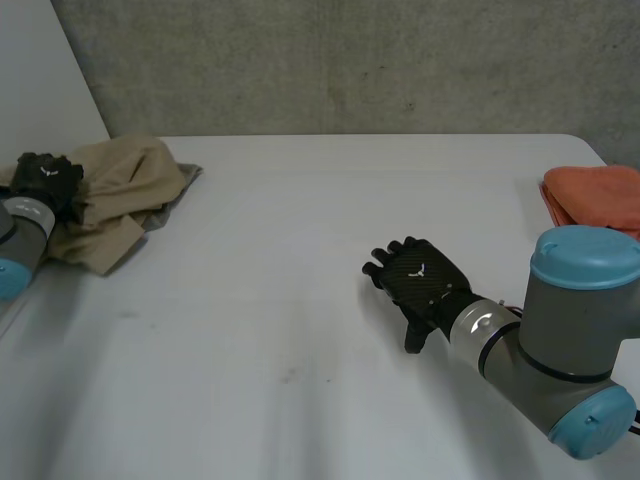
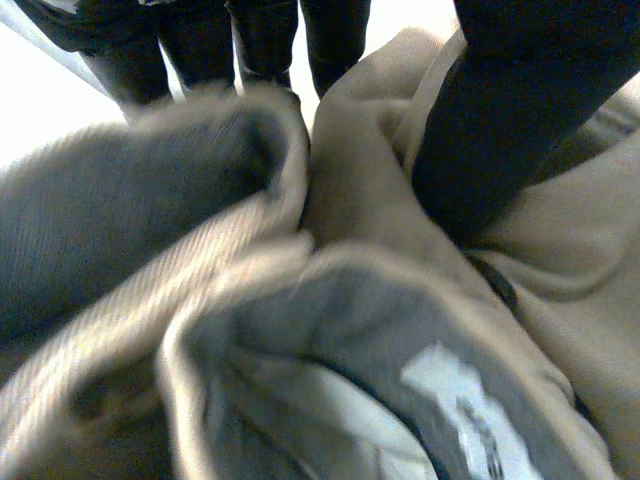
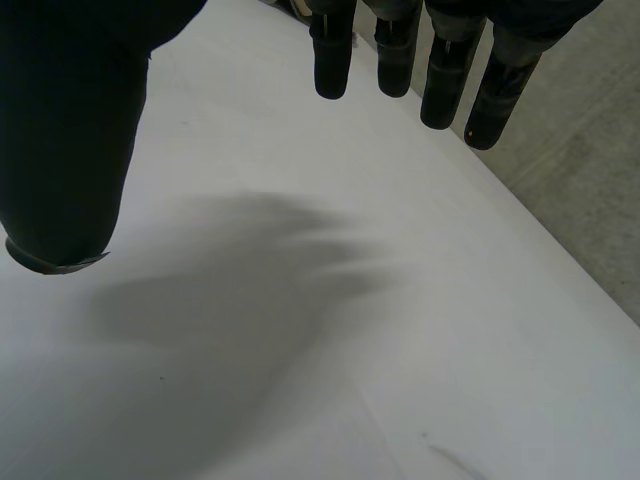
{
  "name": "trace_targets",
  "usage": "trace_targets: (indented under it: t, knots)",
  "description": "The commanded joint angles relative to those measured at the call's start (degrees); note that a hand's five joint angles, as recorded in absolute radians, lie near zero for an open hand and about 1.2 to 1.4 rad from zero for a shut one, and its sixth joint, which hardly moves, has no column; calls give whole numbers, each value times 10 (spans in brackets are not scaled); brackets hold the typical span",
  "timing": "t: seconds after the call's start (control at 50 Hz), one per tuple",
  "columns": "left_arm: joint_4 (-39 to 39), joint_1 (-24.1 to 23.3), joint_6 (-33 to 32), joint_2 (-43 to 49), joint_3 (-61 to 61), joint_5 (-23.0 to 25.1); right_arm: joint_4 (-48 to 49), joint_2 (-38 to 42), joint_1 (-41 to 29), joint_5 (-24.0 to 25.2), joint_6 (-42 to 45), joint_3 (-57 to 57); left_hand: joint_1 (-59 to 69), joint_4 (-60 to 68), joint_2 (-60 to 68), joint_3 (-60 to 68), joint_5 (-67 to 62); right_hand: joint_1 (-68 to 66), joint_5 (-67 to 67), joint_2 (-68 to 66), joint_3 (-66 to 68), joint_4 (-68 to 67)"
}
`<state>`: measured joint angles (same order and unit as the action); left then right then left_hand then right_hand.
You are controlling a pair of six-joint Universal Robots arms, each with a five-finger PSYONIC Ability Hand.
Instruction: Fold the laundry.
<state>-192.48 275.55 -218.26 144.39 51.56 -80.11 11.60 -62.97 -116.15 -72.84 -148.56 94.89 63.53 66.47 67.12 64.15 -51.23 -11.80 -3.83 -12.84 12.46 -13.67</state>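
Observation:
A crumpled beige garment [image 1: 130,190] with a grey lining lies in a heap at the table's far left. My left hand [image 1: 48,180] sits on the heap's left edge. In the left wrist view its fingers [image 2: 265,40] and thumb [image 2: 520,110] dig into the beige garment [image 2: 400,230] and pinch a raised fold between them. My right hand [image 1: 425,280] hovers palm down over bare table right of the middle, well away from the garment. Its fingers [image 3: 400,50] are straight and spread, with nothing in them.
A folded orange cloth [image 1: 595,195] lies at the table's far right edge. The white table [image 1: 300,300] runs back to a grey concrete wall. A white panel stands behind the garment at the far left.

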Motion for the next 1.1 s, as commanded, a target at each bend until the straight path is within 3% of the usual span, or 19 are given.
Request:
trace_targets:
  t: [0.02, 0.1, 0.2, 0.26, 0.32, 0.38, 0.42, 0.54, 0.64, 0.88, 1.1]
  knots:
    - [-73, -84, 25, -109, 94, -47, 0, -13, 10, -6, 0, -6, 165, 135, 129, 158, -188, 18, 38, 28, -25, 37]
    - [-73, -156, 88, -188, 156, -46, 0, -24, 23, -8, -2, -11, 165, 135, 129, 158, -188, 18, 38, 28, -25, 37]
    - [-67, -285, 207, -272, 230, -16, 2, -39, 45, -22, -9, -18, 165, 135, 129, 158, -188, 18, 38, 28, -25, 37]
    - [-51, -353, 255, -285, 265, 6, 4, -46, 54, -35, -9, -22, 165, 135, 129, 158, -188, 18, 38, 28, -25, 37]
    - [-40, -390, 279, -277, 276, 17, 4, -49, 65, -48, -10, -25, 165, 135, 129, 158, -188, 18, 38, 28, -25, 37]
    - [-22, -432, 294, -245, 276, 19, 4, -49, 73, -56, -10, -28, -345, -374, -381, -351, 322, 18, 38, 28, -25, 37]
    - [-4, -457, 293, -228, 268, 18, 6, -50, 80, -64, -10, -30, -509, -539, -545, -515, 486, 18, 38, 28, -25, 37]
    - [23, -457, 298, -243, 250, 0, 33, -50, 103, -87, -12, -35, -521, -551, -557, -528, 498, 18, 38, 28, -25, 37]
    - [27, -406, 300, -291, 263, -29, 33, -51, 109, -88, -13, -45, -518, -547, -554, -524, 495, 18, 38, 28, -25, 37]
    - [48, -365, 298, -318, 318, -34, 17, -93, 104, -84, -4, -53, -506, -536, -542, -512, 483, 18, 38, 28, -25, 37]
    - [90, -362, 294, -280, 329, -29, -140, -148, 107, -71, 19, -91, -503, -532, -539, -509, 480, 18, 38, 28, -25, 37]
